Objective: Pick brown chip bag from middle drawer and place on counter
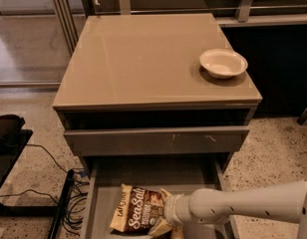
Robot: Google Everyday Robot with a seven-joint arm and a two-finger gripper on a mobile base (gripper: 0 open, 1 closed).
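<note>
One white bowl (pixel 223 62) sits on the tabletop (pixel 143 59); the scratched upper drawer (pixel 153 141) overhangs the middle drawer (pixel 143 176), where one brown chip bag (pixel 137 214) lies, the gripper (pixel 167 219) at its right edge, grip impossible to tell

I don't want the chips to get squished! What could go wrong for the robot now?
1. The gripper sits at the right end of the brown chip bag, which lies flat in the middle drawer; a grab at the edge might slip or crush it.
2. The scratched drawer front stands slightly open above; the lifted bag might bump it.
3. The white bowl sits on the right of the counter and might get knocked.
</note>
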